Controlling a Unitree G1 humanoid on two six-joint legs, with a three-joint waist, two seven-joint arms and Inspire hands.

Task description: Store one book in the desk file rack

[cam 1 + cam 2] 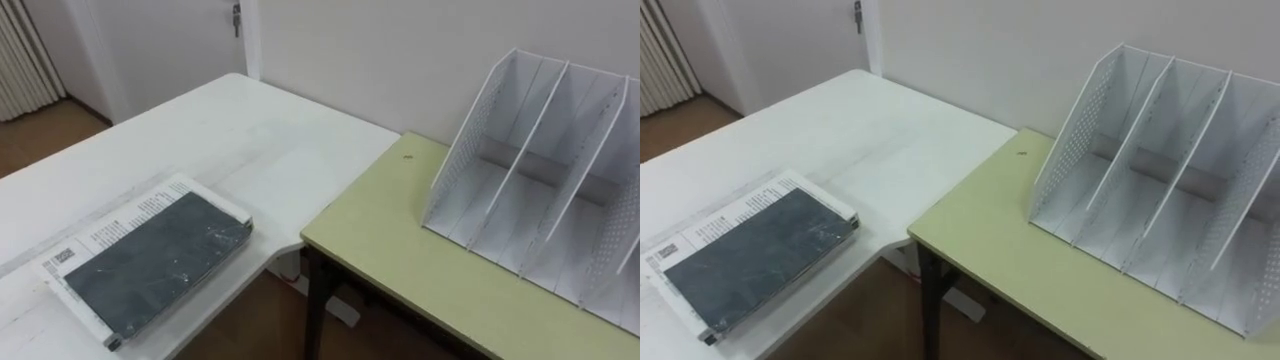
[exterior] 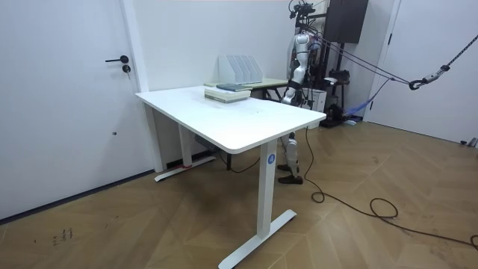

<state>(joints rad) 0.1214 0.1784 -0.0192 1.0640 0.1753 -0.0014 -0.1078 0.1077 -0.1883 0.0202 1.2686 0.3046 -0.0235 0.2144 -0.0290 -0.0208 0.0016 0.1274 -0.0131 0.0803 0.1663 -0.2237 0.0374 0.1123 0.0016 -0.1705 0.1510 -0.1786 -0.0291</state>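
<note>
One dark-covered book [image 1: 150, 262] is laid flat on a white printed volume [image 1: 110, 228] near the corner of the white bench [image 1: 230, 140], well apart from the file rack [image 1: 545, 190], which is stood on the adjoining green bench [image 1: 390, 245]. Whether the robot hand is open or closed cannot be told.

A flat dark-covered book [image 1: 150, 262] is lying on the white counter [image 1: 250, 130] at left, near its front edge; a white perforated file rack [image 1: 470, 140] is standing on the adjoining pale-green counter [image 1: 400, 245] at right.
</note>
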